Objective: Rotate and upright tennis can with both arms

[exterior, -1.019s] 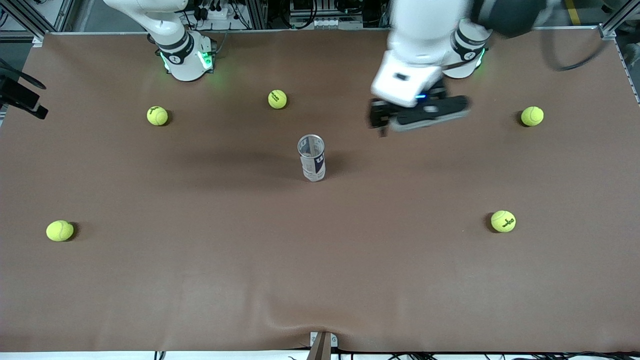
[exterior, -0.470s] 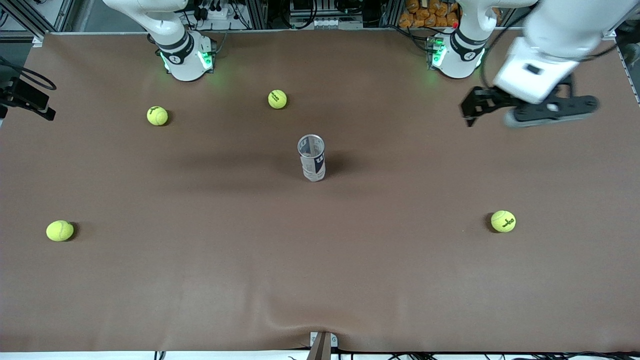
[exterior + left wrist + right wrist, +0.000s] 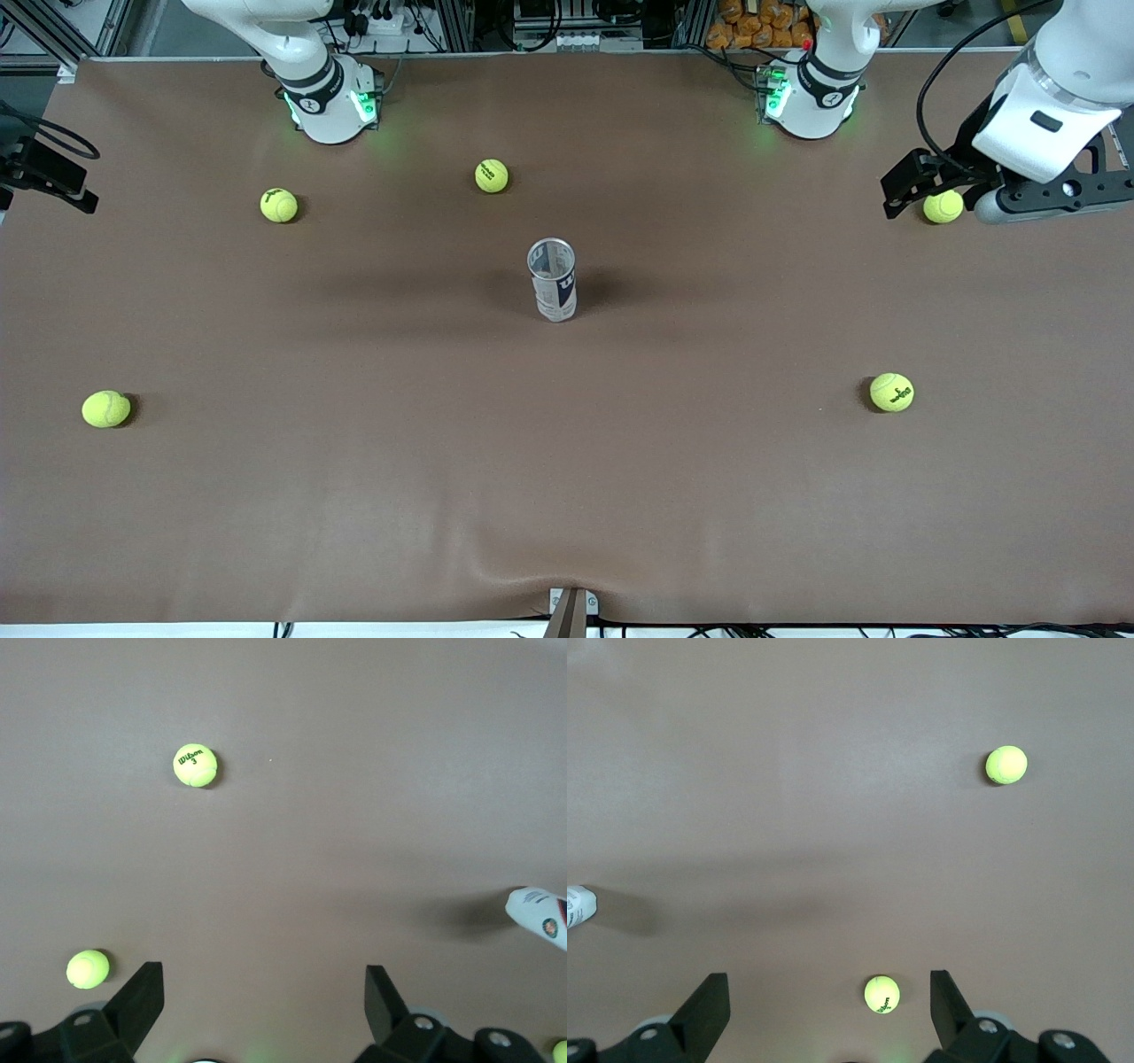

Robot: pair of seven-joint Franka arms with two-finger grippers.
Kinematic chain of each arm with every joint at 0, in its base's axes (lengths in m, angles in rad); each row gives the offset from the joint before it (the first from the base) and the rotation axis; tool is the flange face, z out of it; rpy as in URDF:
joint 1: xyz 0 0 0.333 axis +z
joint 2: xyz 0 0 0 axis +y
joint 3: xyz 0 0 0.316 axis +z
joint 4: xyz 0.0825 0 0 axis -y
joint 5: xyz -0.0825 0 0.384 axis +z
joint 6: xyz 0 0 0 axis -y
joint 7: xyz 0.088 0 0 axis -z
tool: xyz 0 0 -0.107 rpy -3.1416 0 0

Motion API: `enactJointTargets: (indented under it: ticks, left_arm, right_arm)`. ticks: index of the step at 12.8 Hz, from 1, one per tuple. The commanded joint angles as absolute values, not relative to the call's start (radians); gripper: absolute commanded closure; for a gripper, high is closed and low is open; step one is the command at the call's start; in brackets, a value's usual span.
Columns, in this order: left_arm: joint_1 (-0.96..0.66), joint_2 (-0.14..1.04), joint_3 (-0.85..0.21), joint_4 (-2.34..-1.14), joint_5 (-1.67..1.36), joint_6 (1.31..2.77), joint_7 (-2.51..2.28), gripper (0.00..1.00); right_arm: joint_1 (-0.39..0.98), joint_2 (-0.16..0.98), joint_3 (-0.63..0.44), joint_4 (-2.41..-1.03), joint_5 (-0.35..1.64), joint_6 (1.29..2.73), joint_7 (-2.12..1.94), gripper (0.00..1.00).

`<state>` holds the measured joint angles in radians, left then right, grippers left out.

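Can, slim clear-plastic cylinder, white-navy label (image 3: 553,282): upright, probably light, slick, crushable; grip mid-label. Left gripper (image 3: 921,182) spread over table; right gripper (image 3: 828,1010) spread, waiting.

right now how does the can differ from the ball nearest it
The can is a tall clear cylinder with a white and navy label, standing upright with its open silver rim up; the ball is a small yellow-green sphere. The can stands mid-table; the ball lies farther from the front camera, nearer the right arm's base. Both rest on the table, untouched.
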<state>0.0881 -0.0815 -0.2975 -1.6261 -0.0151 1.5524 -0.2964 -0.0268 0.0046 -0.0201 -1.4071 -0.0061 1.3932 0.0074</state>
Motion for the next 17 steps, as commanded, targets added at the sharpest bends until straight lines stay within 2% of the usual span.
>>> enactJointTargets:
  ticks: [1, 3, 5, 8, 17]
  left_arm:
    - [0.115, -0.126, -0.302, -1.672, -0.035, 1.577, -0.236, 0.0]
    - [0.144, -0.12, -0.302, -1.646, -0.026, 1.569, -0.194, 0.0]
    - [0.155, -0.092, -0.301, -1.571, -0.023, 1.554, -0.178, 0.0]
    - [0.221, -0.092, -0.298, -1.58, -0.023, 1.543, -0.169, 0.0]
    - [0.229, -0.097, -0.298, -1.595, -0.025, 1.525, -0.146, 0.0]
  right_arm:
    - [-0.02, 0.006, -0.02, -1.401, -0.02, 1.388, -0.005, 0.0]
    - [-0.02, 0.006, -0.021, -1.402, -0.02, 1.388, -0.005, 0.0]
    - [-0.02, 0.006, -0.02, -1.402, -0.02, 1.388, -0.005, 0.0]
    - [-0.018, 0.006, -0.02, -1.402, -0.02, 1.387, -0.005, 0.0]
    - [-0.012, 0.006, -0.02, -1.404, -0.02, 1.385, -0.005, 0.0]
